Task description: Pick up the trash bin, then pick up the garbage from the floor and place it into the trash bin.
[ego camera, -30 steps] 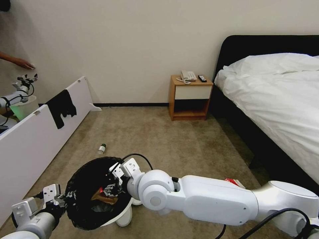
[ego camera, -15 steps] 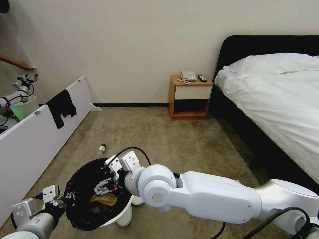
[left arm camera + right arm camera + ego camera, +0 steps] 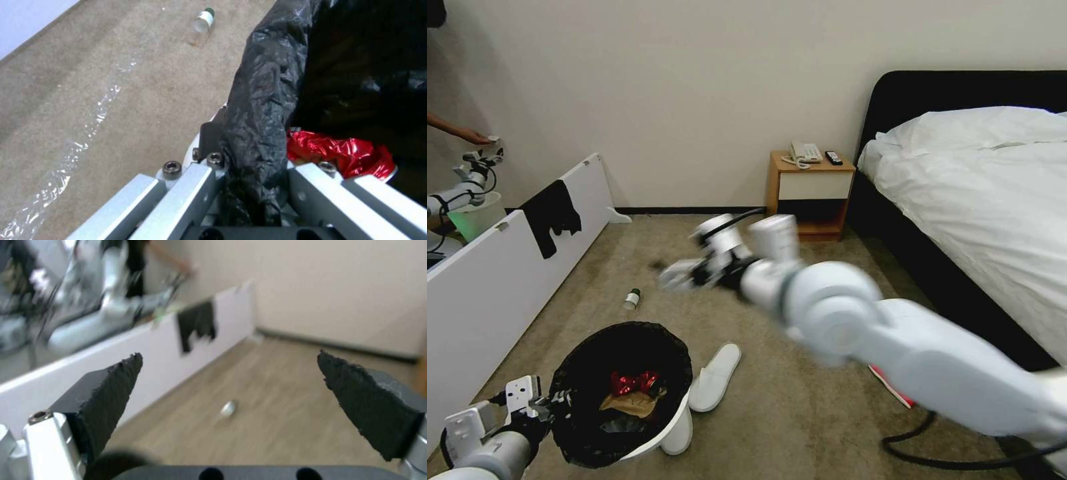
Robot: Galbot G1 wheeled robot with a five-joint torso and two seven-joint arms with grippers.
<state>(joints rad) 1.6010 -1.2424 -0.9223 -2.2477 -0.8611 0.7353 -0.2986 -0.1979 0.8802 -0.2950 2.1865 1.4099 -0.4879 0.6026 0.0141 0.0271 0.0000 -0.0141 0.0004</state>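
**Head view: bin gripped at the rim, right arm raised over the carpet**

The left gripper is clamped on the bag-lined rim of the trash bin, which is held tilted above the carpet. Inside lie a red wrapper and a brown paper bag. A white slipper lies just beside the bin, and a green-capped bottle lies farther off near the white board. The right gripper hangs above the floor, fingers spread wide and empty.
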